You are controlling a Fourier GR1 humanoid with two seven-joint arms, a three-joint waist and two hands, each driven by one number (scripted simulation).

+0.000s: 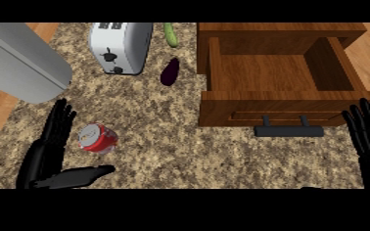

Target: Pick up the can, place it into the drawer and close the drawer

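A red can [98, 138] with a silver top lies on the speckled counter [180, 151] at the lower left. My left hand [49, 149] is open around it: straight fingers rise along the can's left side and the thumb stretches out below it, with small gaps between. The wooden drawer [278, 71] stands pulled open at the upper right, its inside bare, and its black handle [289, 130] faces me. My right hand [359, 129] shows at the right edge, fingers up and open, just right of the drawer's front.
A white toaster [119, 46] stands at the top middle-left. A dark purple eggplant [170, 72] and a green vegetable [171, 34] lie between the toaster and the drawer. A large grey object [29, 63] covers the upper left corner.
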